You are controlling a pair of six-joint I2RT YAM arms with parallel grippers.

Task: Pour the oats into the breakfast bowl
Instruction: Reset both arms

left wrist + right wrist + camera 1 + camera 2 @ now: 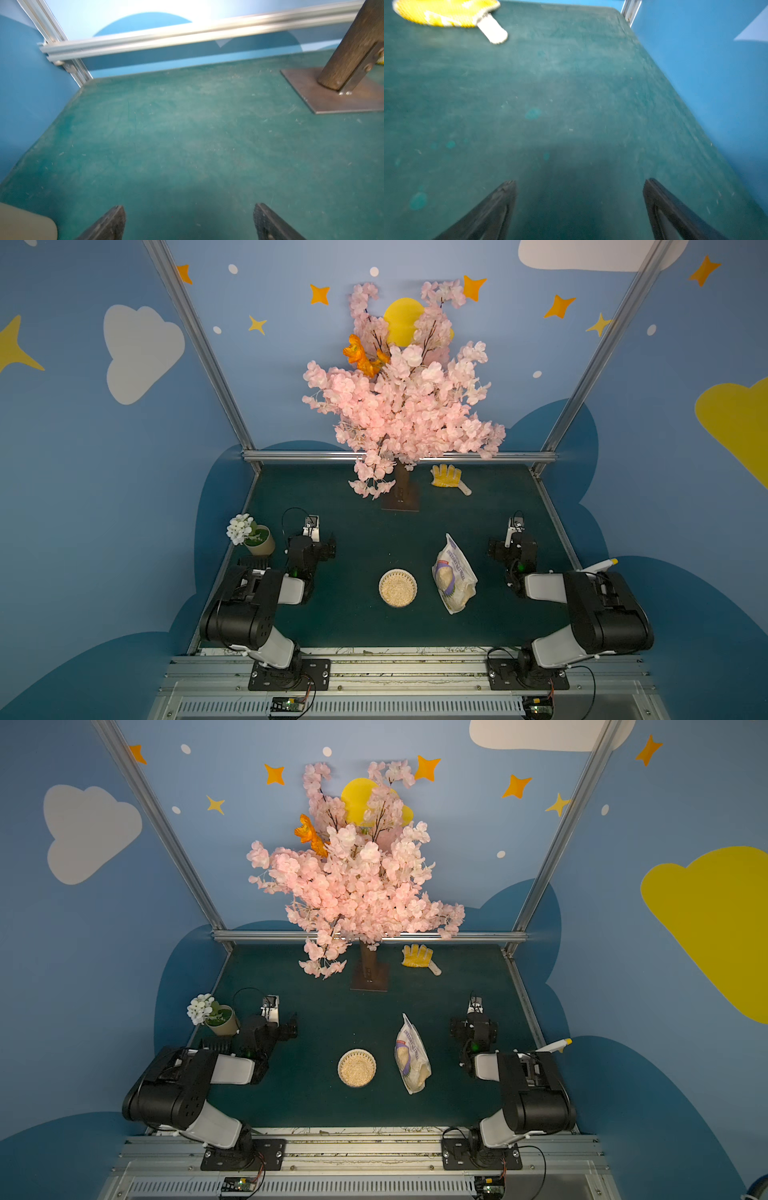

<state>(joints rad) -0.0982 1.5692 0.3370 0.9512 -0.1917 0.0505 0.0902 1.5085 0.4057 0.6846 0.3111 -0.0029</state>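
**Both grippers spread and empty; bowl full of oats**

The left gripper (189, 207) has its jaws wide apart with nothing between them, over bare green tabletop (187, 128). The right gripper (580, 181) is spread just as wide and holds nothing either. Both point toward the back wall, each on its own side and well apart from the task's things.

Between the two arms, near the front, stands the bowl (380, 587), seen in both top views and filled with pale oats (397, 590). Just beside it, toward the right arm, the bag (454, 576) lies flat with more flakes showing through the plastic. It does not touch the bowl.

Further out, a pot (259, 545) of white flowers sits by the left gripper. A pink tree (403, 406) stands at the back, with a yellow glove (446, 14) lying near it.
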